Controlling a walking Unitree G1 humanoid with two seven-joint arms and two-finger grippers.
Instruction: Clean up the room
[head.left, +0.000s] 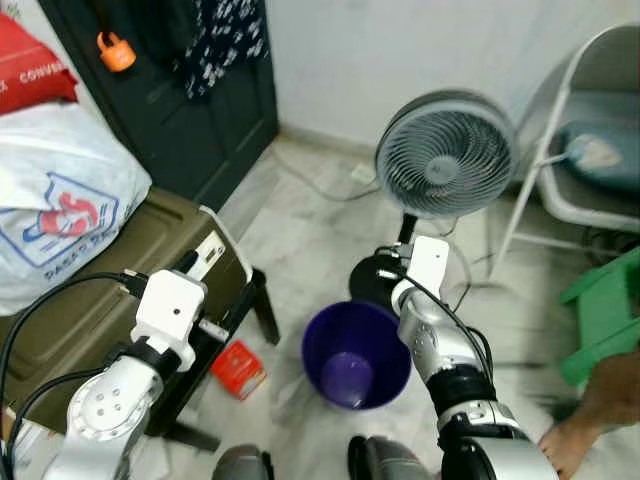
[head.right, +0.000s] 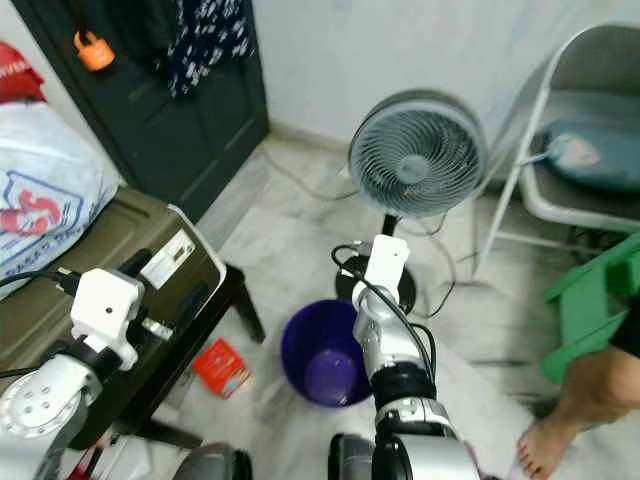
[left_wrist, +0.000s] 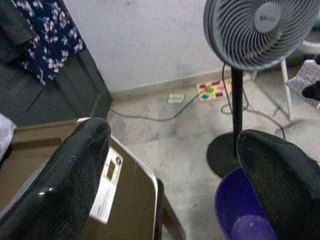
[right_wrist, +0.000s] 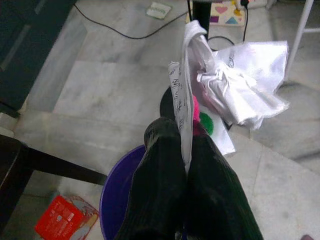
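My right gripper (right_wrist: 185, 150) has its two black fingers pressed together on a crumpled white plastic wrapper (right_wrist: 235, 85), which hangs from the fingertips with a bit of pink and green showing inside it; what that coloured piece is I cannot make out. The wrapper is held above the purple bin (head.left: 355, 355) that stands on the marble floor (head.left: 290, 250), near the bin's far rim and just in front of the round base of the standing fan (head.left: 445, 150). My left gripper (left_wrist: 175, 165) is spread wide with nothing in it, raised over the near corner of the olive trunk (head.left: 100, 290) at my left. A red packet (head.left: 238, 368) lies flat on the floor between the trunk's dark stand and the bin. A person's bare foot (head.left: 565, 445) is at the right edge. I judge the step in hand to be dropping the wrapper into the bin; next I should centre it over the opening, then release, and the red packet looks like the following pickup.
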